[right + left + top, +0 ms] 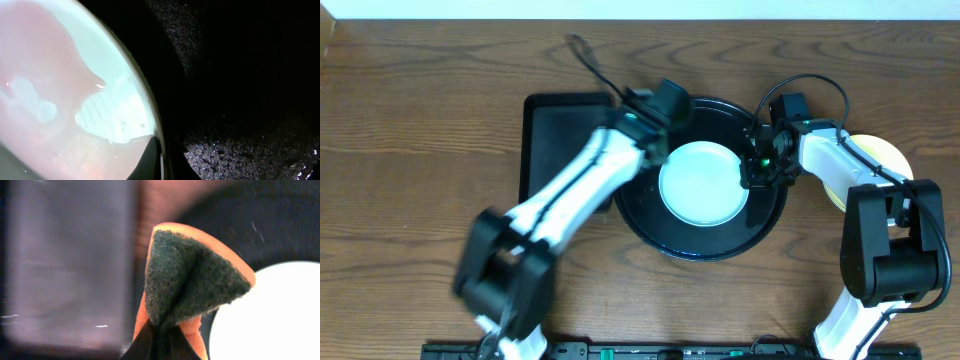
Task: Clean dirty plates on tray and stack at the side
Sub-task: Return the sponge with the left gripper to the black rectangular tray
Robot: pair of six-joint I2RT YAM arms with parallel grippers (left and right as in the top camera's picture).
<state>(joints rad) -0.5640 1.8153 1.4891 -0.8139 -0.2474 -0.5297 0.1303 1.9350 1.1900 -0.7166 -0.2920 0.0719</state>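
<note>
Mint-blue plate [703, 184]: stiff, wet, slippery; take by rim at right end effector [756, 172], which is closed. Left end effector [160, 342] clamps sponge [192, 280].

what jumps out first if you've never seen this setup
The pale mint plate glows at the centre of the round black tray, the right claw at its right rim. Next comes the orange sponge with a green scouring face, pinched in the left claw. A yellow plate sits at the right, partly under the arm.
</note>
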